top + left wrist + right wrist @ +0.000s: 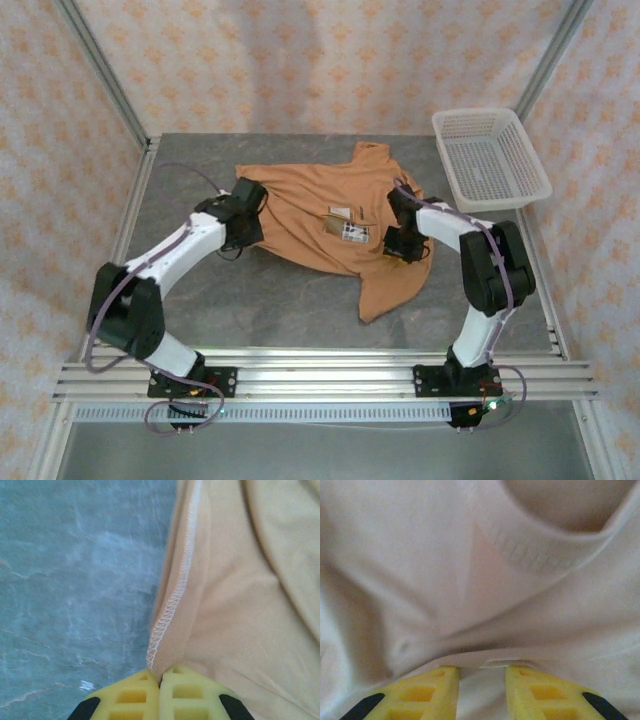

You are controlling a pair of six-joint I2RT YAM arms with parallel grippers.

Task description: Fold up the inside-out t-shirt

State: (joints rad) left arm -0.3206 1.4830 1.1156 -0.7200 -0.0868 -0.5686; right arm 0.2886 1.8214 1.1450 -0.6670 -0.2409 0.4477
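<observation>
The inside-out t-shirt (320,215) lies crumpled on the grey table, orange-tan with white labels (345,224) facing up. At its left edge my left gripper (247,212) is shut, and the left wrist view shows the yellow tips (161,677) pinching the hem by its white stitched seam (177,590). My right gripper (400,228) presses down on the shirt's right side. There its fingers (482,672) stand apart with a fold of cloth lying between them, just below the ribbed collar (540,555).
A white mesh basket (490,155) stands at the back right corner. Bare grey tabletop (270,290) runs in front of the shirt and along its left side (75,580). Patterned walls and aluminium posts enclose the table.
</observation>
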